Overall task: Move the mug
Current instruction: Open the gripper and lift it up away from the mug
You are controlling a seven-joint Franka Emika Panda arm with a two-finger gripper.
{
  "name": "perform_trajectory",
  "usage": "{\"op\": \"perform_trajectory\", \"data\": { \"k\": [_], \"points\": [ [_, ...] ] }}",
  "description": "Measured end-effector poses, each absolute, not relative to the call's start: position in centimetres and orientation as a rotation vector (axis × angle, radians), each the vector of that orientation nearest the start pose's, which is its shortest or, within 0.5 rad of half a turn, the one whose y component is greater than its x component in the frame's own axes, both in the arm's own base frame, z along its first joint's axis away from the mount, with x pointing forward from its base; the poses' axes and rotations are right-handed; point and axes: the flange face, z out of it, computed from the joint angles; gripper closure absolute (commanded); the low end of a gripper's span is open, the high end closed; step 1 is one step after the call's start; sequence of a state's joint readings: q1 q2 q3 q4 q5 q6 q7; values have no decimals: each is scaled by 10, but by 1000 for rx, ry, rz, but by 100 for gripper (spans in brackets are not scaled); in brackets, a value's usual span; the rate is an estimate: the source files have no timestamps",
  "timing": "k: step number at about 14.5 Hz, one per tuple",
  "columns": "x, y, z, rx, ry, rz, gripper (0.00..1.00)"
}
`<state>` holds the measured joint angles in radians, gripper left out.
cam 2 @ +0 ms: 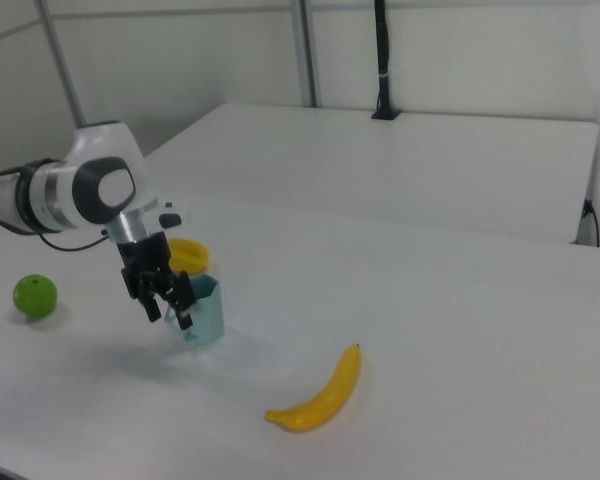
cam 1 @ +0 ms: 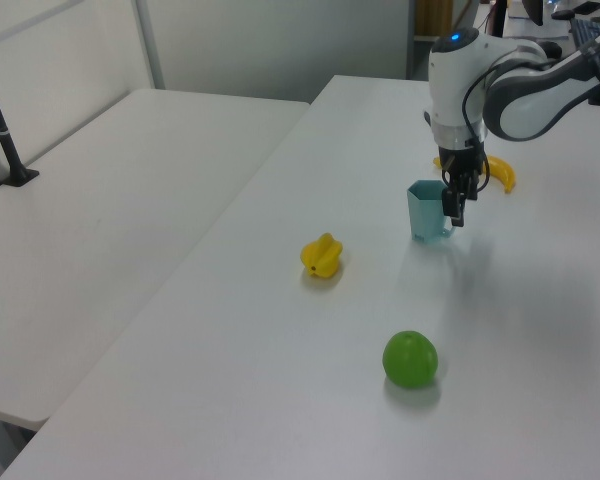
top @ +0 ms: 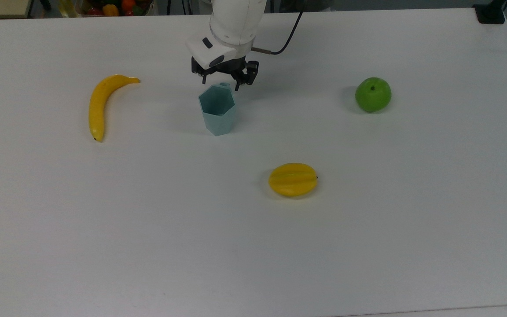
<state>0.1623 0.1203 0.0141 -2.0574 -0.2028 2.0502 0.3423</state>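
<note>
The mug (top: 217,110) looks like pale teal plastic, matt, with flat smooth facets. The table (top: 368,220) has a smooth white surface with a dull, even finish. The banana (top: 99,103), the ribbed yellow fruit (top: 293,179) and the green apple (top: 372,94) look like smooth, slightly glossy plastic. The arm's shell (top: 236,22) is glossy white plastic; the end effector (top: 223,82) is matt black.

Pale teal mug (top: 217,110), yellow banana (top: 100,103), green apple (top: 372,94), white table (top: 368,220).
</note>
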Motion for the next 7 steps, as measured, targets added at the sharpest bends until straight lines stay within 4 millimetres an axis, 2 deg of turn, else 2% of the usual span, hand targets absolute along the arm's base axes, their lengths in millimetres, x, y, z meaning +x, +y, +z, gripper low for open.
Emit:
{"op": "perform_trajectory", "data": {
  "k": [2,5,7],
  "points": [
    [558,90,408,-3346,81,116,0],
    [579,89,503,-3321,0,-44,0],
    [585,81,549,-3254,14,-114,0]
  ]
}}
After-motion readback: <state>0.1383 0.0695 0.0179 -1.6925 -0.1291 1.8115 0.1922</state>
